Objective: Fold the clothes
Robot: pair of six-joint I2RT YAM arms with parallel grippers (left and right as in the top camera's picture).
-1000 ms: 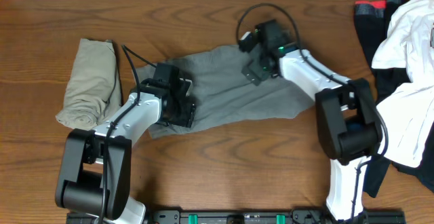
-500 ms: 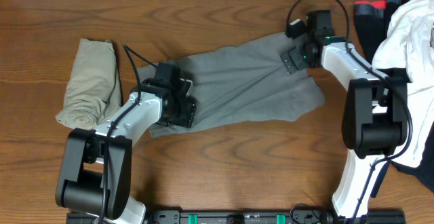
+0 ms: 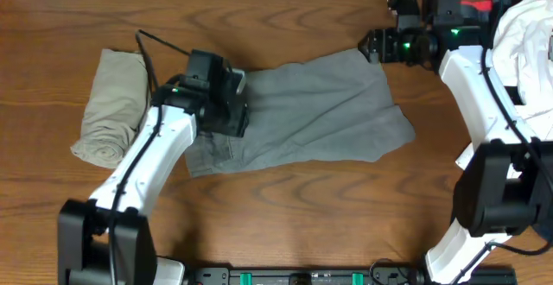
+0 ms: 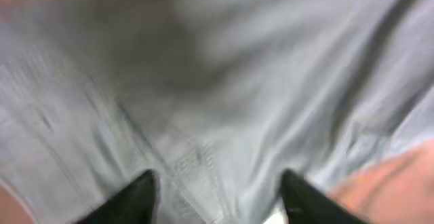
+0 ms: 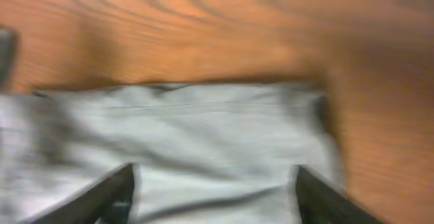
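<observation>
The grey shorts (image 3: 311, 112) lie spread across the middle of the table. The khaki shorts (image 3: 112, 104) lie folded at the left. My left gripper (image 3: 226, 112) is open above the grey shorts' left end; the left wrist view shows its fingers (image 4: 217, 200) apart over grey cloth (image 4: 224, 95). My right gripper (image 3: 373, 45) is open at the shorts' upper right corner; the right wrist view shows its fingers (image 5: 213, 193) apart over the cloth's edge (image 5: 190, 129).
A pile of white and dark clothes (image 3: 518, 86) lies at the table's right edge, near my right arm. Bare wood (image 3: 302, 216) lies in front of the grey shorts.
My right gripper moved, open, to the upper right and lifted off the grey shorts. My left arm lifted and shifted up a little.
</observation>
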